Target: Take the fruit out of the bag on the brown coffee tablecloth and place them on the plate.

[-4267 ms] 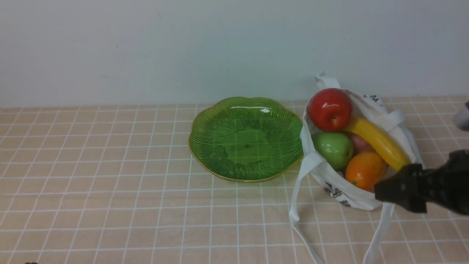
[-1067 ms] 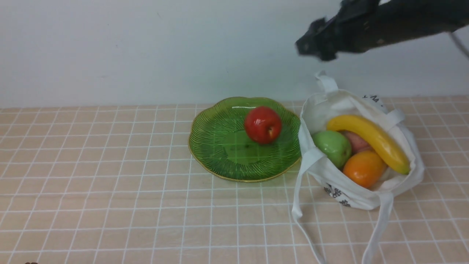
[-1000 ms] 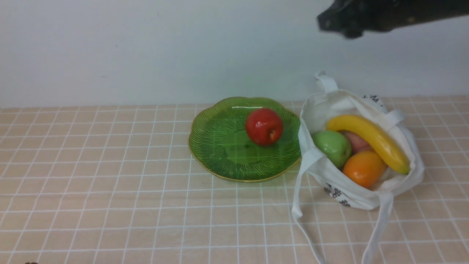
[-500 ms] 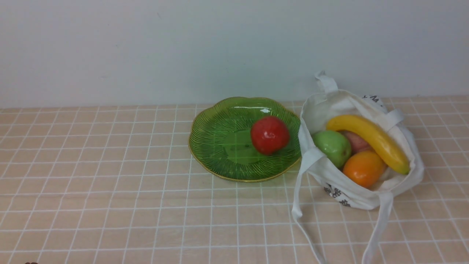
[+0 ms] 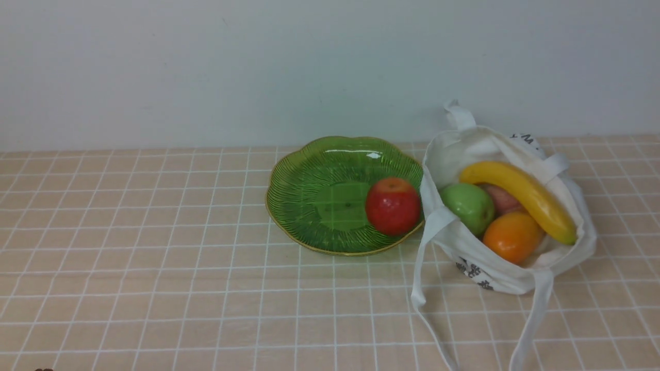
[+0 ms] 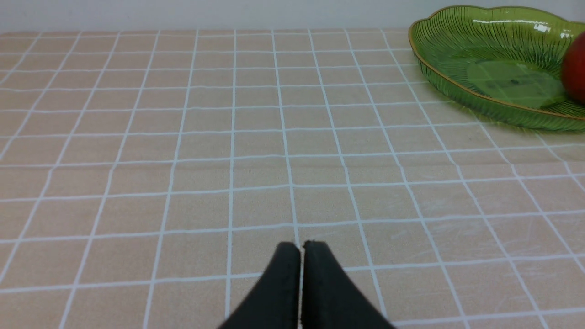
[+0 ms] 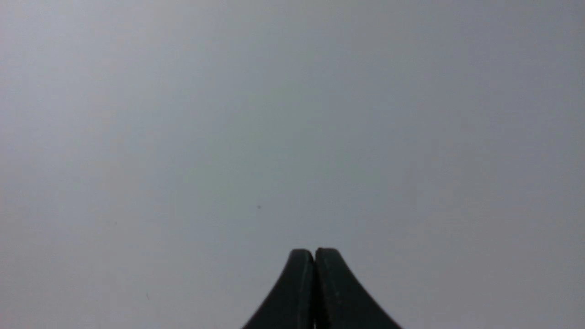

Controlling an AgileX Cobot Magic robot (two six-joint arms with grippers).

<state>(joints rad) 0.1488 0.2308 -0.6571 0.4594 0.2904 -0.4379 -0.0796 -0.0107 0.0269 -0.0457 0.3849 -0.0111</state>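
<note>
A red apple (image 5: 393, 206) lies on the green plate (image 5: 304, 190), close to the rim nearest the bag. The white bag (image 5: 464, 247) lies open on the tan checked tablecloth (image 5: 154, 257), holding a banana (image 5: 521, 198), a green apple (image 5: 468, 207), an orange (image 5: 512, 237) and a pinkish fruit (image 5: 502, 200). Neither arm shows in the front view. My left gripper (image 6: 301, 246) is shut and empty, low over bare cloth, with the plate (image 6: 457, 50) and the red apple (image 6: 577, 68) far off. My right gripper (image 7: 314, 252) is shut and empty, facing only grey wall.
A pale wall (image 5: 258, 67) stands behind the table. The bag's long strap handles (image 5: 531, 319) trail over the cloth toward the front edge.
The right arm has gone up out of the front view and its gripper has shut. The red apple has rolled across the plate toward the rim beside the bag.
</note>
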